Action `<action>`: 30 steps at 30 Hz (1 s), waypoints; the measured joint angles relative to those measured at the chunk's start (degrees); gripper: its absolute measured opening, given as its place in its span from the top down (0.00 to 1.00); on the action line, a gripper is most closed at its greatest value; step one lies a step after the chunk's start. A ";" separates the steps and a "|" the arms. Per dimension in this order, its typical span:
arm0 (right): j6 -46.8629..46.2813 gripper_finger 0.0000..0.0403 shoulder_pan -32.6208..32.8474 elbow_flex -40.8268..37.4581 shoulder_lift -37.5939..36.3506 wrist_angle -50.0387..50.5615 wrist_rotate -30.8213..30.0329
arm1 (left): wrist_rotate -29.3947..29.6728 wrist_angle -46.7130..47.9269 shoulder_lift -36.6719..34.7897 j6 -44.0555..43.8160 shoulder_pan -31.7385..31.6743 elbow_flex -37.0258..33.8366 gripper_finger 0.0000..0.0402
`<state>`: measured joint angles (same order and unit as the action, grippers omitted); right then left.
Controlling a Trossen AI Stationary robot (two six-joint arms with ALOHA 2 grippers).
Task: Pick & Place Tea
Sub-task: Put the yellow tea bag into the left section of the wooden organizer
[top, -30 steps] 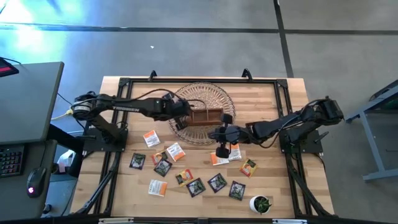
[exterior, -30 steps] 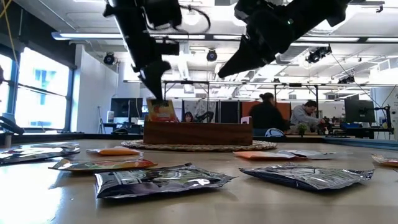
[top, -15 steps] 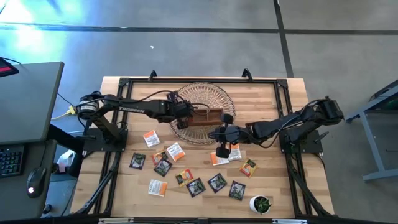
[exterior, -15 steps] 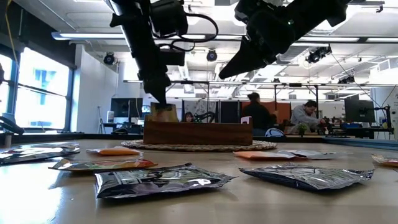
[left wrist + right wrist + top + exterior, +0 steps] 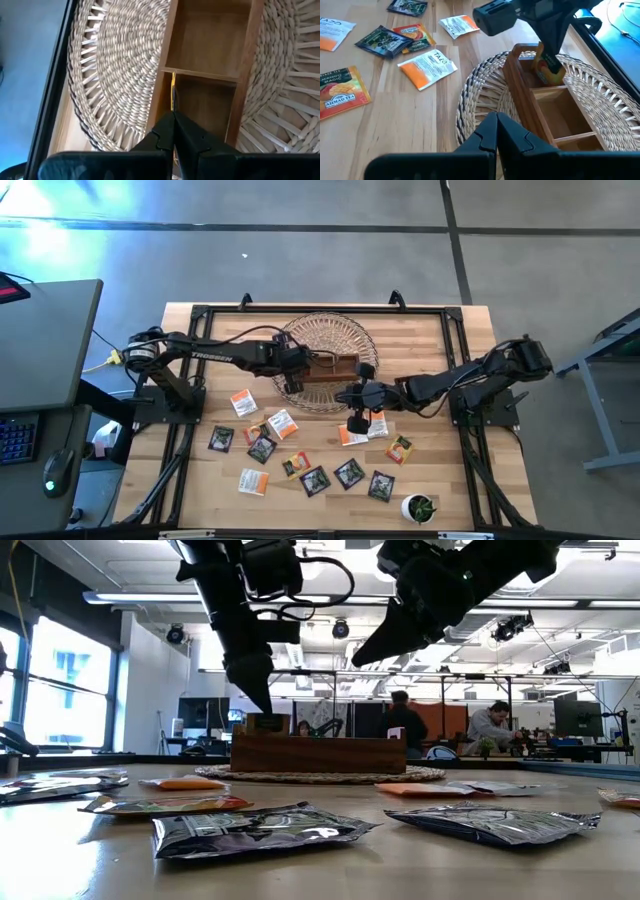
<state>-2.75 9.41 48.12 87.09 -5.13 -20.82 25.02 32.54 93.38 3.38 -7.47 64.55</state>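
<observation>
Left hand (image 5: 547,47) pinches a yellow-red tea sachet (image 5: 548,69) upright in the wooden tray (image 5: 555,107) end compartment | advice: lower fully, then release | right hand (image 5: 357,396) closed, empty, hovering beside tray

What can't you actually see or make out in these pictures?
- The held tea sachet: edge-on in the left wrist view; in the low view the wooden tray hides its lower part.
- Left claw: whether it touches the tray floor is hidden by the tray wall.
</observation>
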 joint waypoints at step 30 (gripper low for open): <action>-2.48 0.83 1.58 0.04 0.52 -6.12 6.28 | 12.44 2.19 -2.14 0.57 0.11 2.79 0.64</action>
<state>-5.23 10.99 48.16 87.61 -11.25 -14.54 37.47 34.74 91.24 3.95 -7.36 67.35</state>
